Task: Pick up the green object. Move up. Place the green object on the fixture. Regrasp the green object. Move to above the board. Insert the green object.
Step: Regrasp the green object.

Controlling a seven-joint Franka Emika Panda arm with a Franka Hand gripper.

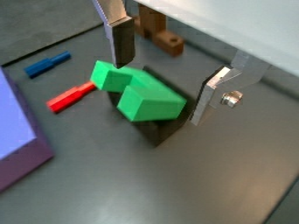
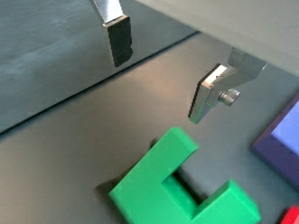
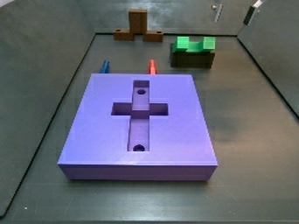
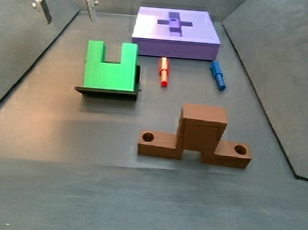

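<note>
The green object [image 3: 194,45] sits on top of the fixture [image 3: 193,61], at the far right of the table [image 3: 246,131] in a side view, prongs slanting up. The tool [image 1: 170,77] hangs above it with its fingers [image 1: 121,42] spread wide and nothing between them, so the block is free and the regrasp looks like the step in hand.

The risks, as I judge them: the block overhangs a fixture no wider than itself, so a finger landing on a prong instead of sliding past could tip it or shove it off onto the table. A skewed closing could also twist the piece, and a crooked grip would spoil the fit at the board [image 3: 142,122], whose cross-shaped recess [image 3: 139,108] leaves little room for error.

The views differ. A wrist view shows the U shape clearly [image 2: 187,185], but the fixture is hidden beneath. A side view [image 4: 110,66] shows the block square on its dark support and well apart from the brown wooden piece [image 4: 196,136]. Only the side views show the whole board; the red peg [image 3: 152,66] and blue peg [image 3: 103,66] lie just beyond its far edge.
</note>
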